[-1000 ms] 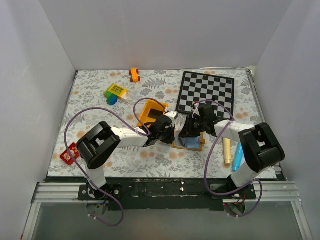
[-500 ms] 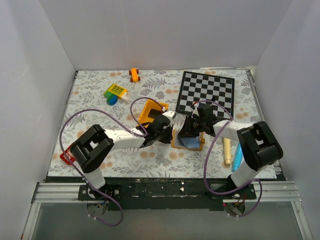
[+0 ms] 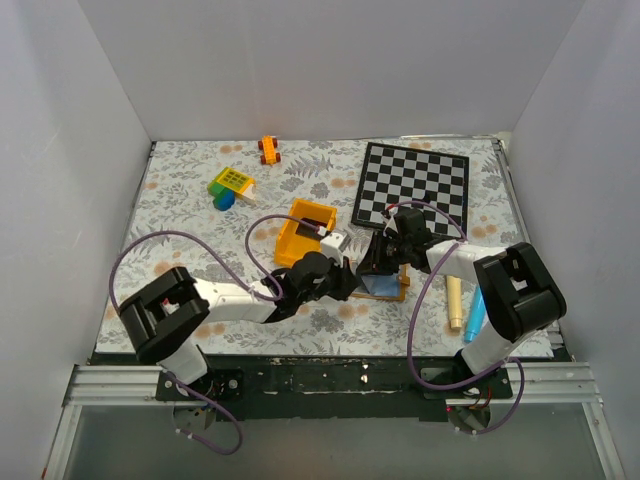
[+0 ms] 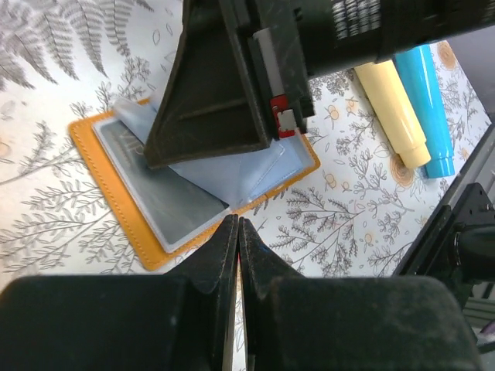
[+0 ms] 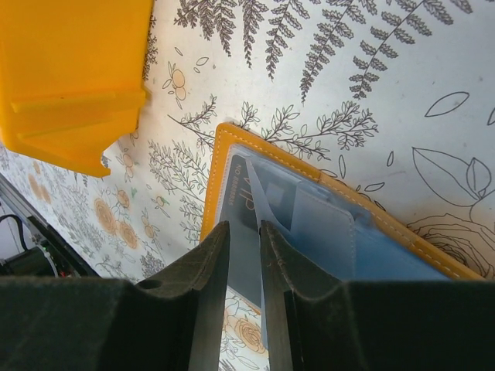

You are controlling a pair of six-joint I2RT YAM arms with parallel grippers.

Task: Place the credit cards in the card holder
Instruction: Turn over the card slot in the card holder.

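Observation:
The tan card holder lies open on the floral mat, its pale blue-grey inside facing up. One dark credit card sits in its left clear pocket; in the right wrist view this card shows pale lettering. My right gripper stands tips-down on the holder's inside, its jaws a narrow gap apart, a clear pocket flap edge running along the right finger. My left gripper is shut on a thin card seen edge-on, just off the holder's near-left edge. No third credit card shows.
A yellow bin stands just left of and behind the holder. The chequered board lies at the back right. A cream marker and a blue marker lie to the right. Toy blocks and an orange car sit at the back left.
My left arm has lifted, its shut gripper sliding off the holder's left side and uncovering the yellow bin. The right gripper has stayed on the holder.

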